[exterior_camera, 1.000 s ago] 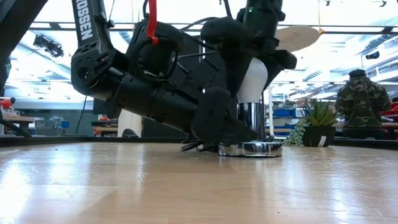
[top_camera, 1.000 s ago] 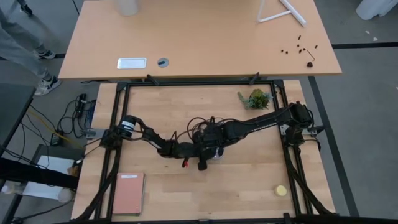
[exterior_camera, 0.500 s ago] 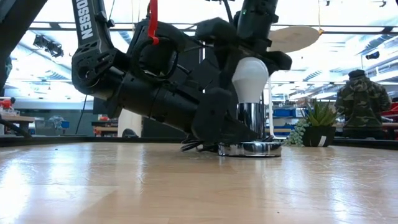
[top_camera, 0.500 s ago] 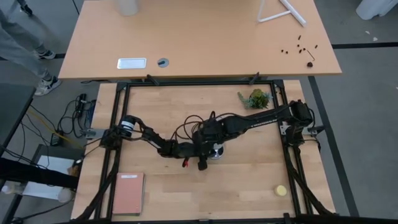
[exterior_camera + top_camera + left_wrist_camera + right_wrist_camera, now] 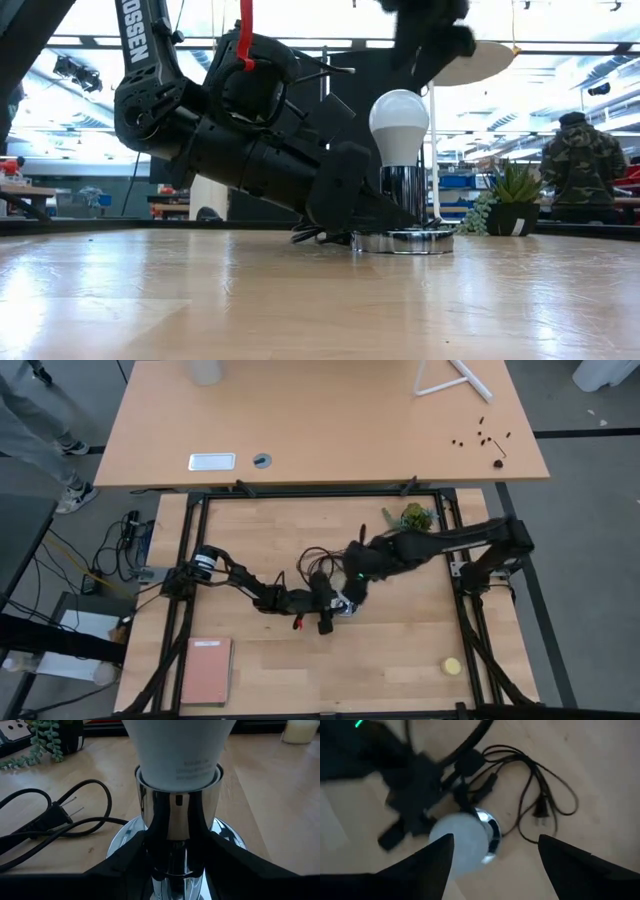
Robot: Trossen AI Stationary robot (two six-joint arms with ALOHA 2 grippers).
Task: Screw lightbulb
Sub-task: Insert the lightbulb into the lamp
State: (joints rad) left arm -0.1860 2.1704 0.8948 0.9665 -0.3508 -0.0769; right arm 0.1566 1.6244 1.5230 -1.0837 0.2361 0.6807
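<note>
Left claw [image 5: 172, 865] low on the bench [image 5: 300, 300], fingers [image 5: 125, 857] partly open around the chrome socket [image 5: 405, 195] stem, pressed to both sides, holding it steady. Bulb [image 5: 399, 125] stands upright in the socket, white dome up, nothing gripping it. Black cord [image 5: 55, 820] with plug lies just beside the socket base. Right claw [image 5: 492, 865] above the bulb, clear of it, fingers [image 5: 425, 865] spread wide, holding nothing. Plant [image 5: 512, 195] farther back on the bench. Person [image 5: 583, 165] in camouflage in the room beyond.

Second wooden table [image 5: 320, 420], grey floor [image 5: 590, 540]
</note>
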